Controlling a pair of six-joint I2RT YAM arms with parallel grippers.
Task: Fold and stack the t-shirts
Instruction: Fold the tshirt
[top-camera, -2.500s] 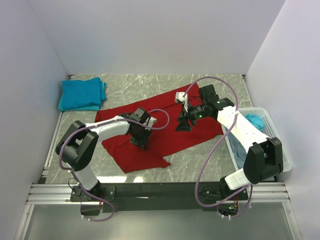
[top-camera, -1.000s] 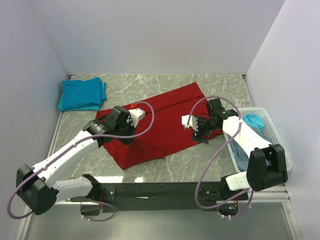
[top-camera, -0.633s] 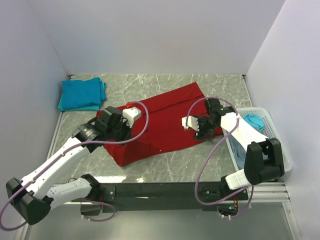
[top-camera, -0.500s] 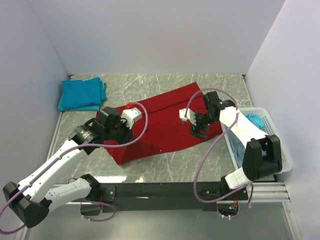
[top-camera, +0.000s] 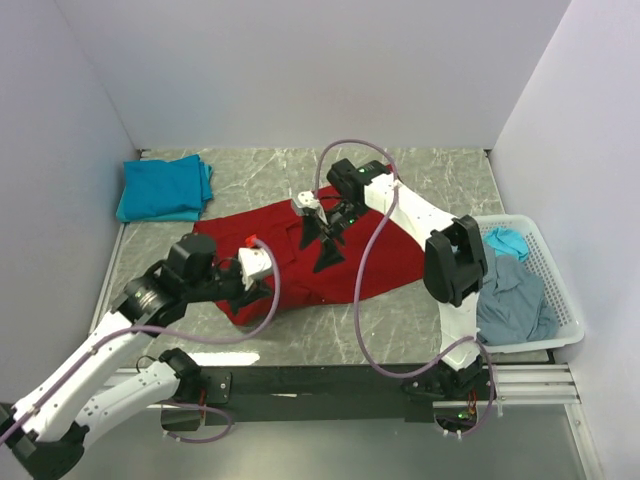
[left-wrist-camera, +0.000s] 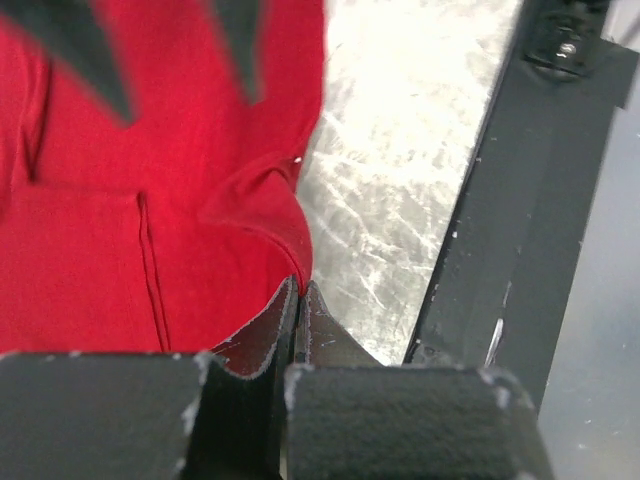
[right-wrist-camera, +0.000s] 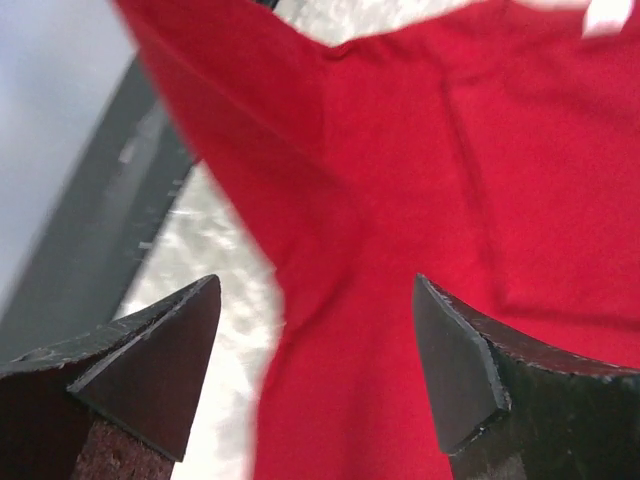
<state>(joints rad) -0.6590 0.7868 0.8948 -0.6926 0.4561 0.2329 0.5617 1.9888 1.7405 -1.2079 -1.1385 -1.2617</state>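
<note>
My left fingers (left-wrist-camera: 292, 310) are pinched tight on the near-left hem of the red t-shirt (top-camera: 380, 250), which lies spread and rumpled across the middle of the counter (top-camera: 260, 170). The bite looks thin, right at the edge. I judge that a hard pull could let the hem slip out, or drag the whole shirt toward the black rail (top-camera: 320, 382) on its near side instead of folding it.

My right fingers (top-camera: 318, 243) stand wide apart over the shirt's middle, holding nothing. That wrist view is blurred, but they are clear above the cloth. If they close on the loose ridge there, they may catch two layers and bunch the fold. With only one side gripped, any lift would also skew the shirt.

The counter is grey, marbled and smooth-looking, so cloth likely slides on it easily. Left of the red t-shirt sits a folded teal stack (top-camera: 165, 188), almost touching it; a careless sweep of my left arm (top-camera: 100, 345) could upset it. Right of the red t-shirt, a white basket (top-camera: 530, 345) holds a grey-blue t-shirt (top-camera: 510, 295) and a teal t-shirt (top-camera: 505, 240), not yet folded. Plain pale walls (top-camera: 300, 70) close in the left, far and right sides.
</note>
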